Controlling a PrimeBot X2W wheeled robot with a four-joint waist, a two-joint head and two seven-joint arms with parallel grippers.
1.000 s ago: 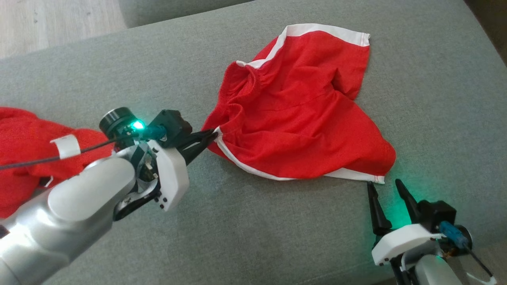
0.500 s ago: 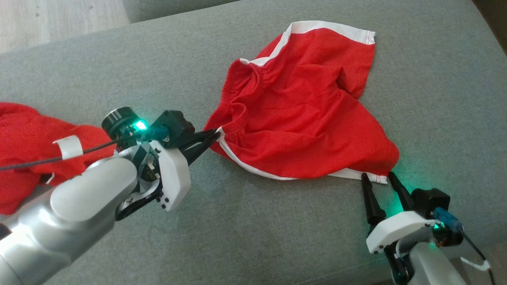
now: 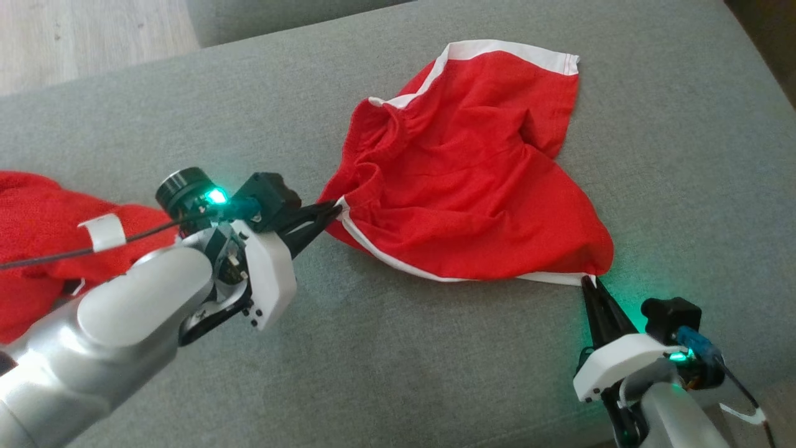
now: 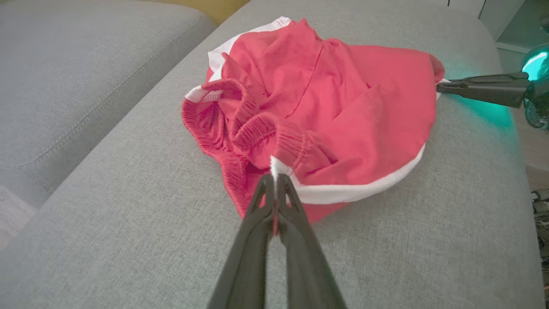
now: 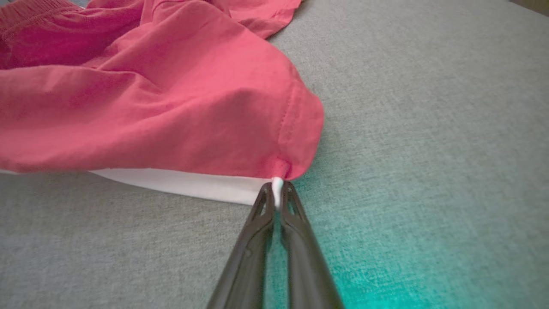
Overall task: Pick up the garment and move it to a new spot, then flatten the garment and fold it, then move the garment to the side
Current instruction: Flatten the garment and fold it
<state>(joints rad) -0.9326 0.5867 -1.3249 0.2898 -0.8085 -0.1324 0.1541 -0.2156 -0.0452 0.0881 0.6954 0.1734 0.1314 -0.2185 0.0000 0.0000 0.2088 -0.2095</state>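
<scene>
Garment [image 3: 472, 180]: red shorts with white trim [image 5: 180, 182], lying rumpled on the grey sofa seat [image 3: 373, 348], toward its far middle. It is not flat. The waistband [image 4: 266, 128] is bunched and folded in on itself.

Left hand [image 3: 336, 211]: fingers pressed together, pinching the near-left corner where the trim meets the gathered waistband.
Right hand [image 3: 587, 283]: fingers pressed together on the near-right corner, with a small tuft of trim between the tips.
Both holds sit at the very edge of the cloth, low against the seat.

Handling (judged): thin, light, limp cloth with no stiffness, so it should sag between the two hold points once lifted. The trim is doubled and stitched, which makes it the firmer place to grip. The red body cloth would more likely stretch or slip. The right-hand bite looks shallow and may pull out under tension. The elastic waistband will tend to gather again, so flattening probably needs the corners drawn apart.

Surface: woven grey upholstery, soft and somewhat grippy. Dragging would likely rumple the shorts rather than slide them. There is bare seat near and to the right.

Room: a second red cloth [image 3: 37, 218] lies at the seat's left end, apart from the shorts. A pale wooden floor [image 3: 93, 31] shows beyond the far left, and another grey cushion [image 4: 64, 64] sits beside the seat.
</scene>
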